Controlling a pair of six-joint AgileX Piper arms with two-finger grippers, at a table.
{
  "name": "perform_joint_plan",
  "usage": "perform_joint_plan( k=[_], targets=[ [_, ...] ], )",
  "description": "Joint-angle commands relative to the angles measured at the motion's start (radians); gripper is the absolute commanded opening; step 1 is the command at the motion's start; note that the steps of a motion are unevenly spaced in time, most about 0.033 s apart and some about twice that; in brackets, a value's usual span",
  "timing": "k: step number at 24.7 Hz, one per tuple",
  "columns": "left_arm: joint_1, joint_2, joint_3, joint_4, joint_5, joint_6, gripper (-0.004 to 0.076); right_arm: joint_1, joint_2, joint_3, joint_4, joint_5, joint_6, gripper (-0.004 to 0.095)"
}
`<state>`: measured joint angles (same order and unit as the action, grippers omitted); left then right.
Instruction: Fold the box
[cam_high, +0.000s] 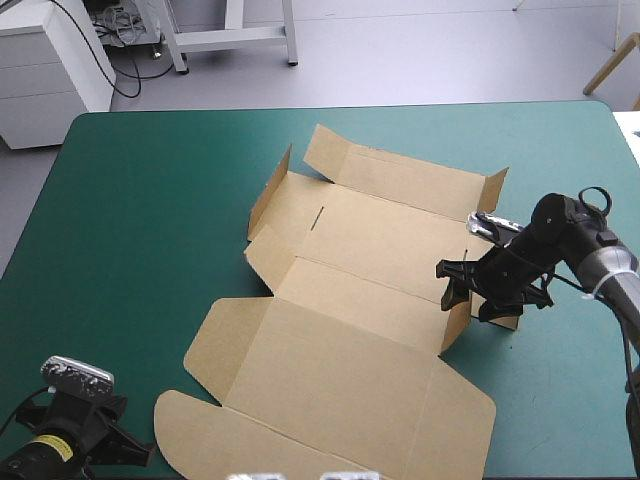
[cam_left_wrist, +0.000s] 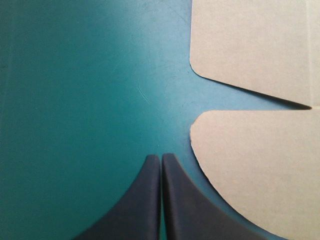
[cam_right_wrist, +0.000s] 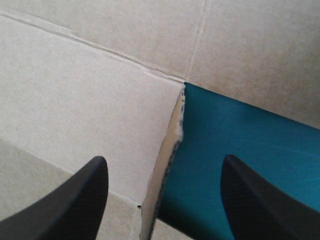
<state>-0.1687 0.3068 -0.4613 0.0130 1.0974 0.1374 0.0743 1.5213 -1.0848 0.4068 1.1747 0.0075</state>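
At the near left corner of the teal-green surface (cam_high: 150, 220) the left gripper (cam_high: 85, 430) rests low with its black fingers pressed together into one point, holding nothing. In its wrist view two rounded flaps (cam_left_wrist: 250, 165) of the box lie flat just ahead and to one side of the left gripper (cam_left_wrist: 160, 159), close but not touching. The one brown box (cam_high: 360, 330) lies across the middle of the surface as an opened sheet, its long axis running from the near edge diagonally toward the far right, the far wall and the left side tabs partly raised. At the sheet's right edge is the right gripper (cam_high: 480, 295), clearly the nearer arm to the work. The right gripper (cam_right_wrist: 164, 165) has its fingers spread wide, and the upright edge of a side flap (cam_right_wrist: 167, 150) stands in the gap between them, board on one side and bare cover on the other. The coming move likely turns on this straddle: the flap runs along the gripper's line, so the fingers need only pinch or push it inward. In all: one box, two grippers.
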Motion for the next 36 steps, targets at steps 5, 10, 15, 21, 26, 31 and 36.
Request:
perform_joint_plan(
  k=[5, 10, 15, 21, 26, 31, 36],
  targets=[
    [-0.001, 0.01, -0.021, -0.005, -0.053, -0.004, -0.001, 0.003, -0.011, -0.022, 0.031, -0.002, 0.006, 0.0589],
    [-0.001, 0.01, -0.021, -0.005, -0.053, -0.004, -0.001, 0.003, -0.009, -0.022, 0.029, -0.002, 0.021, 0.0522],
    [-0.001, 0.01, -0.021, -0.005, -0.053, -0.004, -0.001, 0.003, -0.009, -0.022, 0.029, 0.002, 0.021, 0.0374],
    [-0.001, 0.01, -0.021, -0.005, -0.053, -0.004, -0.001, 0.003, -0.009, -0.022, 0.025, 0.009, 0.021, 0.0302],
    [-0.001, 0.01, -0.021, -0.005, -0.053, -0.004, -0.001, 0.003, -0.009, -0.022, 0.025, 0.011, 0.028, 0.0233],
    [-0.001, 0.01, -0.021, -0.005, -0.053, -0.004, -0.001, 0.003, -0.009, -0.022, 0.023, 0.009, 0.042, 0.02],
    [-0.001, 0.01, -0.021, -0.005, -0.053, -0.004, -0.001, 0.003, -0.009, -0.022, 0.022, 0.009, 0.04, -0.0009]
  ],
)
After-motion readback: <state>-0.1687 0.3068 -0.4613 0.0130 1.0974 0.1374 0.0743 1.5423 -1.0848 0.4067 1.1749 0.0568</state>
